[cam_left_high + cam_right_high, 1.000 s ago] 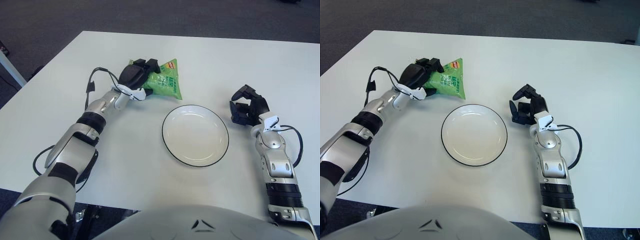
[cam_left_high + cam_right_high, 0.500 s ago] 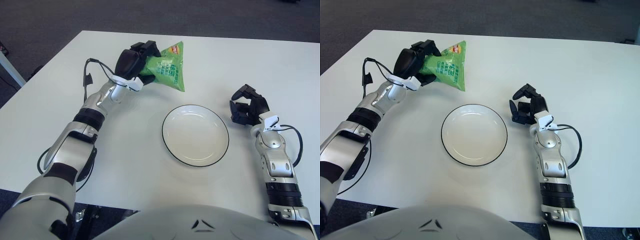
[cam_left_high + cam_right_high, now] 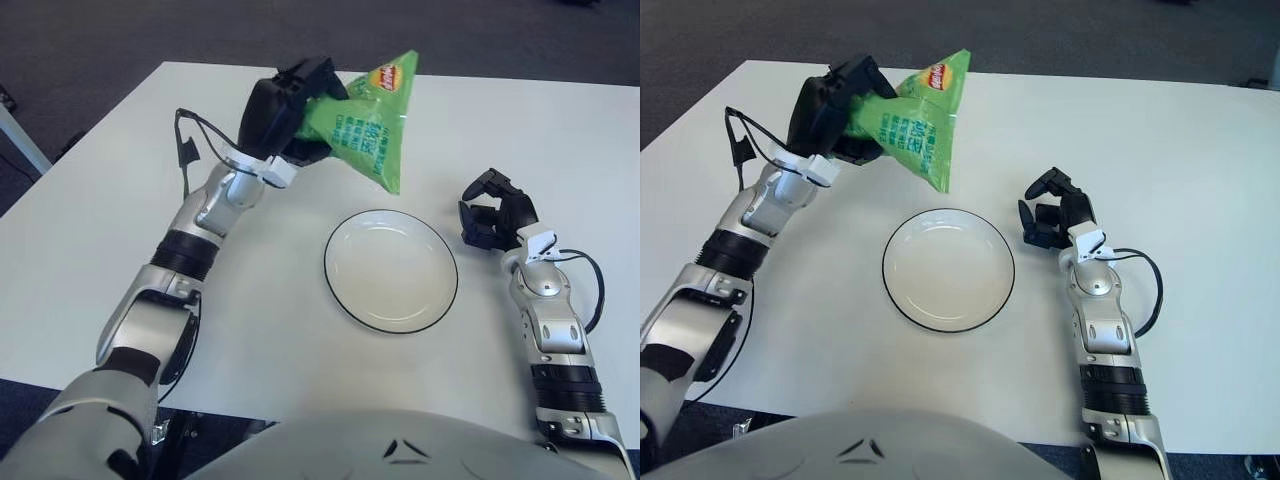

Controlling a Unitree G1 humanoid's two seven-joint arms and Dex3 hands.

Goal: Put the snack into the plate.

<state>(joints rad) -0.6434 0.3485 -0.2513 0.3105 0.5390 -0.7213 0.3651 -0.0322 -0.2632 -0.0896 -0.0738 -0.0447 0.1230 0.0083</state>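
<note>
Snack bag (image 3: 365, 130) in left robot hand (image 3: 285, 115) grip, airborne beyond plate (image 3: 391, 270) rim.

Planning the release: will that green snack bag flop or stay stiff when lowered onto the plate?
Probably puffy and light: the snack bag keeps its pillow shape hanging from the left hand. Its glossy film may slide on the smooth plate.

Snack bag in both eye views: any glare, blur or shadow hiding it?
Left eye view: the snack bag held by the left robot hand reads sharply, with only mild sheen. Right eye view: its print stays legible; the plate shows soft, even light and no hard shadow.
</note>
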